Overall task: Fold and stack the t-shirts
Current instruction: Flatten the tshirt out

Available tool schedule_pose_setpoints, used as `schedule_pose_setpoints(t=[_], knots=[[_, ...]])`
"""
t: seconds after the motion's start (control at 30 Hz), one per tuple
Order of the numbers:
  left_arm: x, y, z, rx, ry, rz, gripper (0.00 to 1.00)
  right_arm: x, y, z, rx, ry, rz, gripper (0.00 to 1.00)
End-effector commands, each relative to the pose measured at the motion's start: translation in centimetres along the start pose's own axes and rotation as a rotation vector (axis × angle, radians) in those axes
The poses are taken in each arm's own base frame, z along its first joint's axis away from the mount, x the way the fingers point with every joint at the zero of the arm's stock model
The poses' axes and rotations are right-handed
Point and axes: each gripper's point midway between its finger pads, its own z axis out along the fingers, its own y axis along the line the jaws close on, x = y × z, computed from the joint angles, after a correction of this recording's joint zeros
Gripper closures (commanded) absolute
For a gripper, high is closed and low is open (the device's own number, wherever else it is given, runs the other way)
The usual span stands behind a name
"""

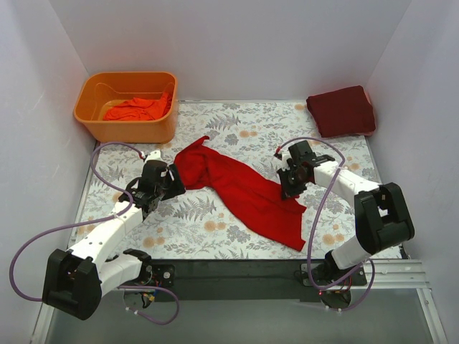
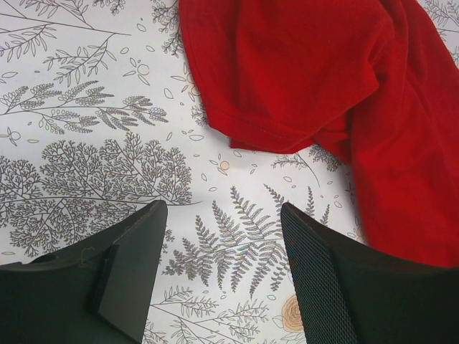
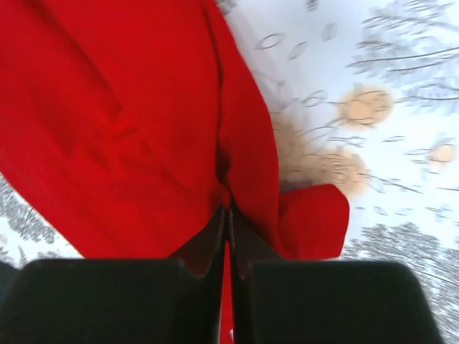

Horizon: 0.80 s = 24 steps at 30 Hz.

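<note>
A bright red t-shirt (image 1: pixel 240 190) lies crumpled in a diagonal band across the middle of the floral table cover. My right gripper (image 1: pixel 290 188) is shut on its right edge; in the right wrist view the cloth (image 3: pixel 129 122) is pinched between the closed fingers (image 3: pixel 204 247). My left gripper (image 1: pixel 174 183) is open and empty beside the shirt's left end; the left wrist view shows the shirt's hem (image 2: pixel 287 79) ahead of the spread fingers (image 2: pixel 136 251). A folded dark maroon t-shirt (image 1: pixel 342 110) lies at the back right. Orange-red t-shirts (image 1: pixel 136 109) lie in the tub.
A rigid orange plastic tub (image 1: pixel 128 125) stands at the back left corner. White walls close in the table on three sides. A black strip (image 1: pixel 229 276) with the arm bases runs along the near edge.
</note>
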Motion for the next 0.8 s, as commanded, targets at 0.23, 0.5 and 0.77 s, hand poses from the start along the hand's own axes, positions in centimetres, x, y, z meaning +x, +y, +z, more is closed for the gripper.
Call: schedule_pose_setpoints(t=[0.23,0.5,0.77], knots=[[-0.2,-0.4,-0.2,0.023,-0.009,0.009,0.37,1.3,2.6,0.5,-0.076,0.044,-0.054,0.77],[-0.1,-0.4,-0.3,0.026,-0.006,0.01,0.37,1.8,2.5,0.3,-0.043,0.054,-0.054,0.57],[0.1,-0.5,-0.1,0.03,0.006,0.014,0.37,3.9,2.1,-0.8,-0.012,0.054,-0.033,0.61]])
